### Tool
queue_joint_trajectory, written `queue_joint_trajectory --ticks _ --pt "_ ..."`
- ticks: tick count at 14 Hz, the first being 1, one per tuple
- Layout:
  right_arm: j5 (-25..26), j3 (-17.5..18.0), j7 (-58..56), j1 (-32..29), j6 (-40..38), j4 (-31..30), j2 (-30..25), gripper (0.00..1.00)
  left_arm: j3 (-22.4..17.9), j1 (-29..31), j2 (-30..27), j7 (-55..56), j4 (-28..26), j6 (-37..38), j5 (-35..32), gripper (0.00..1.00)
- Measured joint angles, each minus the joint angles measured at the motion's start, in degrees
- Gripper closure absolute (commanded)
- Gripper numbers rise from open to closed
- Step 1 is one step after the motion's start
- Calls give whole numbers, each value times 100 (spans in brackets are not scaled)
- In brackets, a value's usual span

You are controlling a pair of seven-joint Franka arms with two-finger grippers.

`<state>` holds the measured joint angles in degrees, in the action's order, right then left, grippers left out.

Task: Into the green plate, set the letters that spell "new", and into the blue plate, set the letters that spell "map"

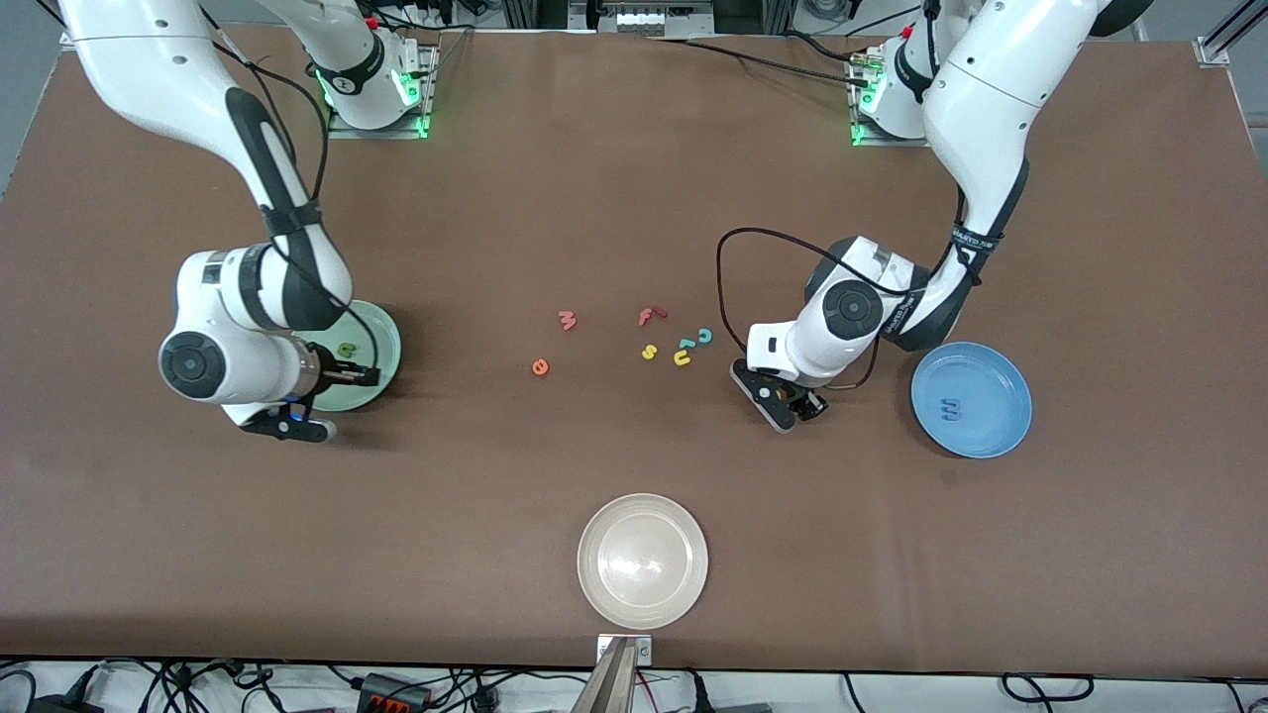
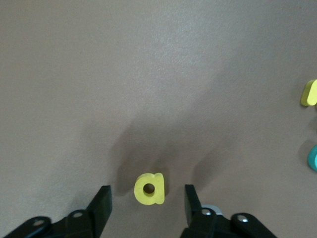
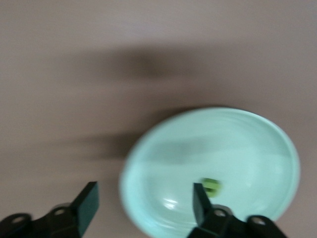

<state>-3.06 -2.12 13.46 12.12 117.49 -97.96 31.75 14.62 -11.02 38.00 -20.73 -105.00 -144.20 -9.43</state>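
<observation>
Left claw (image 2: 147, 202) straddles the yellow a (image 2: 149, 188) on the tabletop (image 2: 158, 74), spread. Right claw (image 3: 143, 203), spread, hangs over the green plate (image 3: 247, 144) holding the n (image 3: 212, 187).

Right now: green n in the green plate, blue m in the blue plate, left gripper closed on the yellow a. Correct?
Not quite. In the left wrist view the left gripper straddles the yellow a, fingers apart on either side, not touching; it lies on the table. The rest holds: green n in the green plate, blue m in the blue plate.
</observation>
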Motion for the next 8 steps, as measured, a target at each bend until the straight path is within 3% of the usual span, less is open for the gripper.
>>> queue_joint_trajectory --ticks 3,4,6,8 --pt "-2 35 106 843 632 152 67 0 -5 3 60 -6 -3 -56 -7 40" --pt "-2 38 281 1100 826 175 129 0 -5 1 93 -7 -3 -96 -7 46" --pt "-1 38 634 1441 1025 289 310 0 -6 4 109 -10 0 -154 -15 78" --pt "9 39 619 1610 1083 427 495 5 -6 13 100 -14 14 -174 -20 90"
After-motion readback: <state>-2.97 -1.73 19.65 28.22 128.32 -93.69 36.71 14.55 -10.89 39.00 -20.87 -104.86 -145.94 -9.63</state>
